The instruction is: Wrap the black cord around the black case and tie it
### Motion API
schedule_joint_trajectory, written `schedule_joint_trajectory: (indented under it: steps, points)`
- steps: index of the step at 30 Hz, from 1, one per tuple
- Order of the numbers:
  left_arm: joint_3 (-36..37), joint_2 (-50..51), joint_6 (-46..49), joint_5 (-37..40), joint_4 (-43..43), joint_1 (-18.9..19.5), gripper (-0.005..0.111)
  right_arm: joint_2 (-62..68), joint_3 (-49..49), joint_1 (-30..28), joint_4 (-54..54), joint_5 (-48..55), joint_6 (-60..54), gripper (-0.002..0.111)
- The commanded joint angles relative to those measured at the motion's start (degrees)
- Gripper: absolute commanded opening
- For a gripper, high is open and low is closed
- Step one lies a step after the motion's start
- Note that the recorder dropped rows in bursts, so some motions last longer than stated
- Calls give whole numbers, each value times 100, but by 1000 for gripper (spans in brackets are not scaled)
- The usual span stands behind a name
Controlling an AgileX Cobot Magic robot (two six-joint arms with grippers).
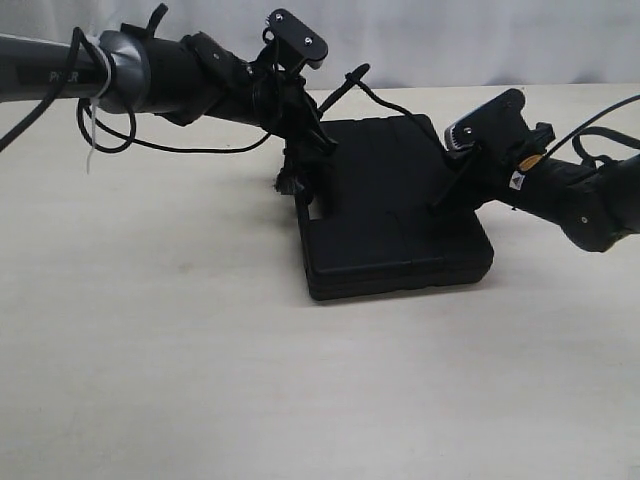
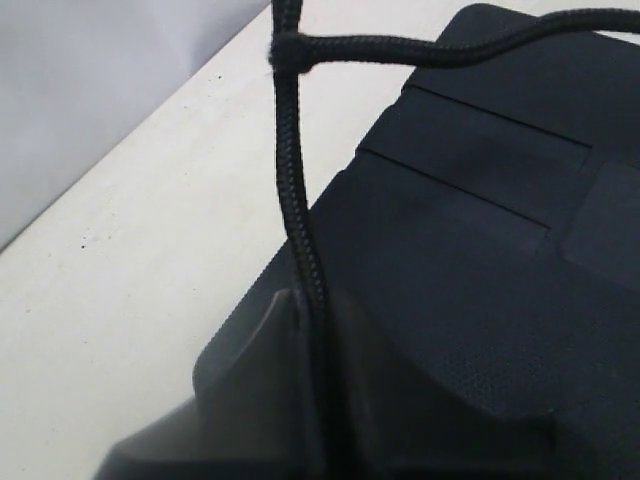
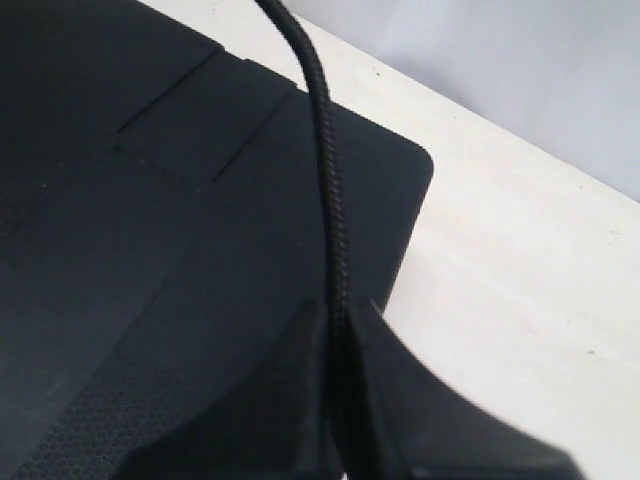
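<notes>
The black case (image 1: 395, 215) lies flat in the middle of the table. Above it, the black cord (image 1: 392, 104) arcs from one gripper to the other. My left gripper (image 1: 303, 172) is at the case's left edge, shut on a cord strand (image 2: 295, 200); further up, that strand meets another at a knot-like crossing (image 2: 286, 50). My right gripper (image 1: 452, 182) hangs over the case's right side, shut on the other strand (image 3: 328, 170). Both wrist views show the case lid (image 2: 480, 260) (image 3: 140, 220) just beneath the fingers. A frayed tuft (image 1: 288, 186) hangs by the left gripper.
The pale table (image 1: 200, 380) extends around the case on all sides. A white curtain (image 1: 420, 40) closes off the back. Smooth black cables with white ties (image 1: 95, 110) loop off the left arm.
</notes>
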Motion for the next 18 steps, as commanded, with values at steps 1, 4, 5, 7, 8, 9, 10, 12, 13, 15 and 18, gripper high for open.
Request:
schedule_joint_trajectory:
  steps: [1,4,5,7,8,9,10,12,13,15,18]
  points:
    - [5,-90,18,-81,-11,-4,0,-50,13,8,100,-3,-127,4]
    - [5,-140,18,-81,-11,9,0,-50,13,8,98,-3,-127,4]
    - [5,-164,18,-64,-11,21,0,-50,13,8,98,-3,-127,4]
    - [5,-172,18,-26,-11,21,0,-50,13,8,98,-3,-127,4]
    - [5,-172,18,-26,-11,21,0,-50,13,8,98,-3,-127,4]
    - [5,-177,18,7,-11,21,0,-50,13,8,98,-3,-127,4]
    - [5,-177,18,25,-11,21,0,-50,13,8,98,-9,-127,4]
    - [5,-177,18,25,-11,21,0,-50,13,8,98,-9,-127,4]
    - [5,-177,18,25,-11,21,0,-50,13,8,98,-9,-127,4]
    - [5,-177,18,38,-11,21,0,-50,13,8,98,-19,-127,4]
    - [5,-177,18,76,-11,21,0,-50,13,8,98,-78,-127,4]
